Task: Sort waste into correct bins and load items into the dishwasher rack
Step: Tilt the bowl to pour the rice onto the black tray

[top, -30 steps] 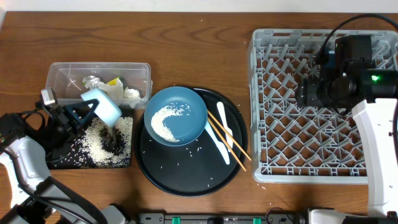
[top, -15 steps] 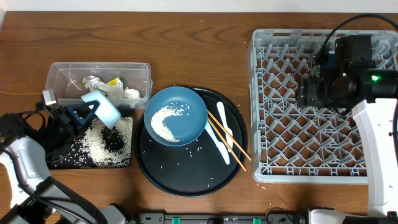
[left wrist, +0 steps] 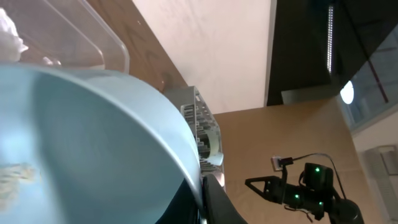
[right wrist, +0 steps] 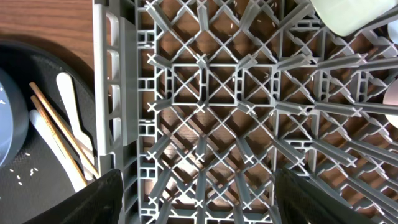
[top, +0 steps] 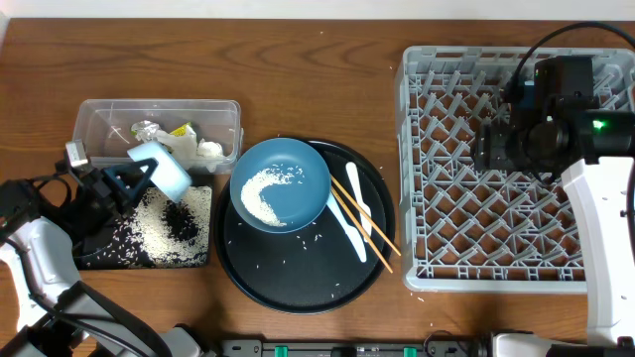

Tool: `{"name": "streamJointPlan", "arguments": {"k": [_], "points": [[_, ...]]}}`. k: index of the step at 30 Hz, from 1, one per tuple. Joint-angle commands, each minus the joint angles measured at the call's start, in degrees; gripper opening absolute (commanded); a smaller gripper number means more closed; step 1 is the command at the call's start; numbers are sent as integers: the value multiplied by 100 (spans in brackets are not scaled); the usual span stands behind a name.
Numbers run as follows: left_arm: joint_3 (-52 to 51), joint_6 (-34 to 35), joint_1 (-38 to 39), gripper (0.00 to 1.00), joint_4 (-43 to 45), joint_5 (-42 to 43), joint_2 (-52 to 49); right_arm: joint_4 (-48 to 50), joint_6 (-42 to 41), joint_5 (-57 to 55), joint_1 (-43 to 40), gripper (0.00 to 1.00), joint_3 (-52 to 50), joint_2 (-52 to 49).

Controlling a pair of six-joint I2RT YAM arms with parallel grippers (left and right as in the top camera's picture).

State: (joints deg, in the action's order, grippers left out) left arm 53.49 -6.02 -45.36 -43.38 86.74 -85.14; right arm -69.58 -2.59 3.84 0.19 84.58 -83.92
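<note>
Fingers of the left gripper (top: 132, 182) pinch the tilted pale-green bowl (top: 163, 167) by its rim, well left of the dishwasher rack (top: 427, 149); right gripper (right wrist: 199, 193) gapes wide above that rack.

Rack (top: 446, 233) left cells open; right arm (top: 598, 198) overhead.

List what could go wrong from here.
1. The left gripper holds the pale bowl by its rim, tilted over the black tray; it could slip into the rice.
2. The bowl hangs near the tray's edge beside the clear tub, so grains may land there.
3. The blue bowl is not yet emptied; racking it now would scatter grains.
</note>
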Motion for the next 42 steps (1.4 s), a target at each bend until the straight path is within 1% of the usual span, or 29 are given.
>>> {"name": "streamJointPlan", "arguments": {"k": [1,2,4,6,8,10,11,12,13,16,19,22,27,30,35,38,42], "points": [[-11,-90,-48,6,37,323,-79,-7,-33,-61,-22,75,4,39],[-13,-81,-59,6,105,136,-85,-7,-35,-59,-22,75,4,39],[-13,356,-81,6,114,-184,-129,0,-33,-61,-22,75,4,39],[-22,455,-101,6,9,334,-136,-2,-33,-61,-22,75,4,39],[-17,284,-96,6,210,260,-105,-9,-33,-61,-22,75,4,39],[-17,542,-98,6,389,-251,-111,-2,-33,-61,-22,75,4,39],[-17,682,-125,7,404,-175,-125,0,-33,-61,-22,75,4,39],[-24,588,-133,6,402,243,-131,-4,-33,-59,-22,75,4,39],[-22,595,-131,6,328,330,-125,-9,-33,-61,-22,75,4,39],[-24,614,-146,6,321,219,-118,-4,-33,-59,-22,75,4,39],[-24,688,-162,6,278,339,-122,-7,-33,-59,-22,75,4,39],[-24,680,-160,6,280,190,-125,-4,-35,-61,-22,75,4,39],[-17,706,-46,6,278,282,-118,13,-35,-59,-22,76,4,39],[37,922,129,6,278,289,-59,9,-35,-55,-22,76,4,39],[297,938,614,6,363,304,321,17,-35,-57,-22,77,4,39],[433,1158,1001,6,365,-142,616,17,-35,-57,-22,77,4,39],[461,1373,1764,6,385,-870,1067,15,-35,-55,-22,77,4,39]]}}
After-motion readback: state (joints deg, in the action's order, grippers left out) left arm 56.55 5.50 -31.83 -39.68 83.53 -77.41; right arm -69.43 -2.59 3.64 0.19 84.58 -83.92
